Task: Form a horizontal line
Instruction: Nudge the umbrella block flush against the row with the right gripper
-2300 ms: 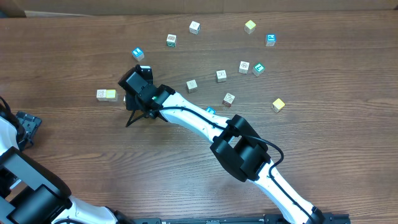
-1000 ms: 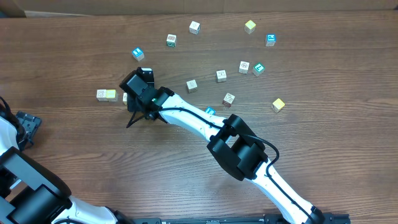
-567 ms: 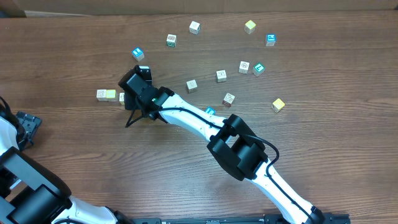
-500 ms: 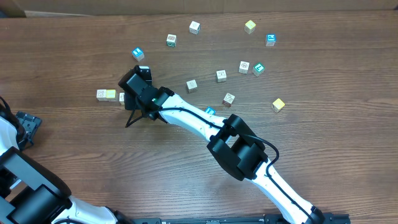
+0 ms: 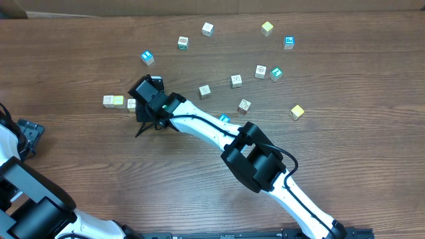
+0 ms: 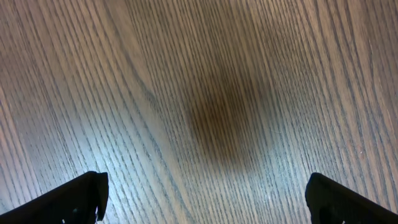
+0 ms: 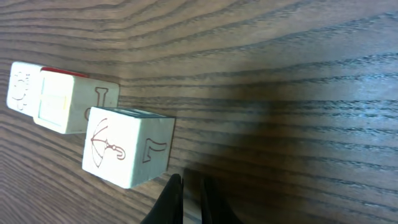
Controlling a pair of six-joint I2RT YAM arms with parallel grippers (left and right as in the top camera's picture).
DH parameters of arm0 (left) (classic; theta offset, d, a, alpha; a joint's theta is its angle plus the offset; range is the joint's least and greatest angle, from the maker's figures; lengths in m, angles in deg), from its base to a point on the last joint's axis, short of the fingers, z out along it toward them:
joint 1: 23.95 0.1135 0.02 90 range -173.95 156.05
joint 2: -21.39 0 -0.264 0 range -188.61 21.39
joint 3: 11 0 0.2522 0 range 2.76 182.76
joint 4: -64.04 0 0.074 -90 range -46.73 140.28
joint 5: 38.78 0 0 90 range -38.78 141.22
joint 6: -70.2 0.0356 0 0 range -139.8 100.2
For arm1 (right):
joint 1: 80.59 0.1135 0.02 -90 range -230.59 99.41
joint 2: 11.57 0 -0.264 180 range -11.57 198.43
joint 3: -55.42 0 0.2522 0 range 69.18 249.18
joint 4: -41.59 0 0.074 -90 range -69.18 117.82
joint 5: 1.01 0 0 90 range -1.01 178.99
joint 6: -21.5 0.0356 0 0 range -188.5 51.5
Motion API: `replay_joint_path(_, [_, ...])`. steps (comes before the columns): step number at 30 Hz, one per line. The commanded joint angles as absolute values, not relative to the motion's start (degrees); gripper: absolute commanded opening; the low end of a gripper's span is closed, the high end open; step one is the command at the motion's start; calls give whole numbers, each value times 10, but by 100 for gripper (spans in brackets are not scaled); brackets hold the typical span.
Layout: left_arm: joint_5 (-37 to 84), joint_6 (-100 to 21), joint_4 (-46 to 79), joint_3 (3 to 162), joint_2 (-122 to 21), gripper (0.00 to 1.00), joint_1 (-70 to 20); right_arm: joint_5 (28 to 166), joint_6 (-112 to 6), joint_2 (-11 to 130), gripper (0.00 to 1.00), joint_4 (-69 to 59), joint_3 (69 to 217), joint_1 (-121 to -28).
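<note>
Line (image 5: 118, 101): two cubes touching, umbrella cube (image 7: 127, 149) skewed at its end. I see right gripper (image 7: 188, 186) pinched closed, empty, just beside it; left gripper (image 6: 205, 198) spread wide over table (image 6: 217, 93).

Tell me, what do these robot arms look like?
The right arm and left arm are white tubes joined by chunky black blocks. A black cable runs along the right arm, with a small green spot near the right gripper, whose fingers are thin and dark. The left gripper has black fingers too.
</note>
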State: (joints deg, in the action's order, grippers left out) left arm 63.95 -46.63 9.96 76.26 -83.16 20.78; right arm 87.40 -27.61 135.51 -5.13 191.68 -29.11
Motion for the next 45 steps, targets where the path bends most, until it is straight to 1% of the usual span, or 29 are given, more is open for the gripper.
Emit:
replay_joint_path(1, [651, -464, 100, 759, -839, 99, 209, 881, -273, 1364, 9, -42, 1913, -288])
replay_joint_path(23, [651, -464, 100, 759, -839, 99, 209, 880, -273, 1364, 10, 24, 1913, -288])
replay_joint_path(28, [651, -464, 100, 759, -839, 100, 209, 880, -273, 1364, 10, 25, 1913, -288])
replay_joint_path(34, [651, -464, 100, 759, -839, 100, 209, 880, -273, 1364, 9, -4, 1913, -288])
replay_joint_path(45, [651, -464, 100, 759, -839, 100, 209, 876, -273, 1373, 9, 23, 1913, -288])
